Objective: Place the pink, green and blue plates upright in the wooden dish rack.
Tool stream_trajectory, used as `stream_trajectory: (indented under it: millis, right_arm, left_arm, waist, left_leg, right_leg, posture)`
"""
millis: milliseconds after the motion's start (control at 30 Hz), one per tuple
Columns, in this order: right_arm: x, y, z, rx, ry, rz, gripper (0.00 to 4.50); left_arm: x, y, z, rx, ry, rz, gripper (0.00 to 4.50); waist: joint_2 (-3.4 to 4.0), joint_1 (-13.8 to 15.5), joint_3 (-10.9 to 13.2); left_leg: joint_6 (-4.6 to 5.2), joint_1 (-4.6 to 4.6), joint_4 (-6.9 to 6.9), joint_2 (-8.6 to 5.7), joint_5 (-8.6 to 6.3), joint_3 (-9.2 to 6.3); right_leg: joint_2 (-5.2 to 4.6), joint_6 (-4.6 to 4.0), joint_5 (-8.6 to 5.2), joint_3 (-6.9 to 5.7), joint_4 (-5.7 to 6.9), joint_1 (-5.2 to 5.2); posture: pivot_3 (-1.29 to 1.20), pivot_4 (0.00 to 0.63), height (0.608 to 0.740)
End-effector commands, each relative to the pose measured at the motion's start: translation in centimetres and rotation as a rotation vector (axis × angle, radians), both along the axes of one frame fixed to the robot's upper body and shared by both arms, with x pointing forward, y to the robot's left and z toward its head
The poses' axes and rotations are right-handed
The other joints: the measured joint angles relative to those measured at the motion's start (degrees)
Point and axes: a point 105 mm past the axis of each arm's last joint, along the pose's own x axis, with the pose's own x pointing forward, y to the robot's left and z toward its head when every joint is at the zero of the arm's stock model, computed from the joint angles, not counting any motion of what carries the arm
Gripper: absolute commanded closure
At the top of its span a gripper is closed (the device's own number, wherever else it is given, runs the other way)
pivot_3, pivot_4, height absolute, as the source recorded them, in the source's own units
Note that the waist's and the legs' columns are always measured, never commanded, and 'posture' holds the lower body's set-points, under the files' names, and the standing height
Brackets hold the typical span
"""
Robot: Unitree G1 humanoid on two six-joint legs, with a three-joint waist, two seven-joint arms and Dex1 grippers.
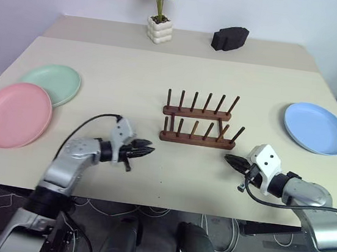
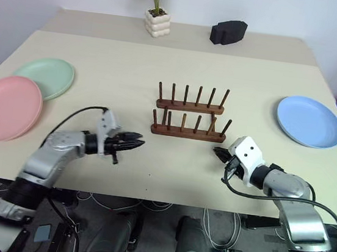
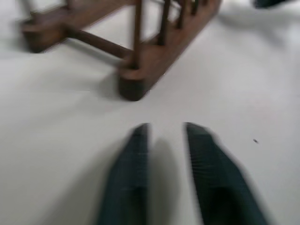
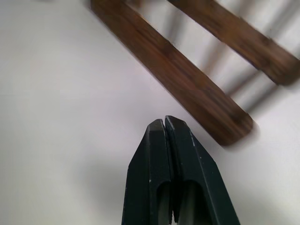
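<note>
Head overview; wrists near rack (image 1: pixel 199 122)

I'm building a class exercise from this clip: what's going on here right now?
A two-armed robot is at a table to stand three plates in the wooden dish rack, which holds no plates yet. The pink plate and green plate lie flat on its left, the pink one overlapping the green one's edge; the blue plate lies flat on its right. The left gripper is open, the right gripper shut; both are empty, near the rack.
</note>
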Motion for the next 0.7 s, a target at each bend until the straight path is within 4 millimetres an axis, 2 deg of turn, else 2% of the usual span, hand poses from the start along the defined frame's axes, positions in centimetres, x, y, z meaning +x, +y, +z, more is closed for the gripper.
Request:
stream_trajectory:
  millis: [33,100,133,267,433,500,600,700]
  right_arm:
    - [-0.5,1.8,1.5,0.024,-0.024,0.088,4.50]
    - [0.1,2.6,1.5,0.038,-0.027,0.108,4.50]
    - [0.3,2.8,1.3,0.039,-0.023,0.117,4.50]
    - [0.6,3.3,0.7,0.036,-0.001,0.154,4.50]
    - [1.3,4.3,0.6,0.048,0.006,0.210,4.50]
    - [1.5,4.7,0.6,0.054,0.007,0.226,4.50]
    - [1.6,5.1,0.5,0.060,0.008,0.247,4.50]
    - [1.6,5.4,0.5,0.063,0.007,0.255,4.50]
  left_arm:
    - [-0.1,2.8,3.4,-0.093,-0.058,0.095,1.26]
    - [0.0,5.6,5.0,-0.128,-0.095,0.218,0.12]
    - [-0.1,6.8,5.6,-0.143,-0.111,0.272,0.05]
    - [-0.2,11.4,6.9,-0.143,-0.181,0.503,0.05]
    - [-0.4,21.8,9.3,-0.191,-0.330,1.087,0.05]
    - [-1.0,25.0,9.5,-0.213,-0.344,1.266,0.05]
    - [-2.4,28.5,9.2,-0.230,-0.334,1.478,0.05]
    - [-3.8,31.0,8.0,-0.258,-0.273,1.651,0.05]
  waist:
    - [0.00,0.0,0.0]
    - [-0.05,-0.2,0.1]
    - [-0.09,-0.4,0.1]
    - [-0.10,0.0,0.1]
    - [-0.24,0.2,0.2]
    - [-0.26,0.2,0.2]
    - [-0.26,0.1,0.2]
    - [-0.30,0.2,0.2]
  left_leg:
    - [0.00,0.00,0.00,-0.01,0.00,0.00]
    - [-0.01,-0.01,-0.01,-0.01,-0.01,0.03]
    - [-0.01,-0.03,-0.01,-0.02,-0.01,0.03]
    - [-0.01,-0.08,-0.07,-0.03,-0.01,0.02]
    - [-0.02,-0.14,0.00,-0.06,-0.01,0.00]
    - [-0.02,-0.13,-0.01,-0.06,-0.01,-0.02]
    - [-0.04,-0.14,-0.04,-0.08,-0.02,-0.01]
    - [-0.15,-0.14,-0.03,-0.11,-0.08,0.00]
  right_leg:
    - [-0.02,0.00,0.00,0.00,-0.02,0.01]
    - [-0.05,0.00,0.00,0.02,-0.08,0.00]
    - [-0.06,0.00,0.00,0.02,-0.08,-0.02]
    - [-0.05,0.01,0.00,0.01,-0.09,-0.09]
    - [-0.06,0.02,0.00,0.00,-0.10,-0.10]
    - [-0.05,0.03,0.01,-0.01,-0.09,-0.10]
    - [-0.05,0.06,0.01,-0.02,-0.10,-0.11]
    - [-0.05,0.25,0.12,-0.01,-0.10,-0.12]
  posture:
    - [0.00,0.150,0.739]
    - [0.00,0.150,0.739]
    - [0.00,0.150,0.739]
    - [0.00,0.150,0.739]
    - [0.00,0.150,0.739]
    - [0.00,0.150,0.739]
    - [0.00,0.150,0.739]
    - [0.00,0.150,0.739]
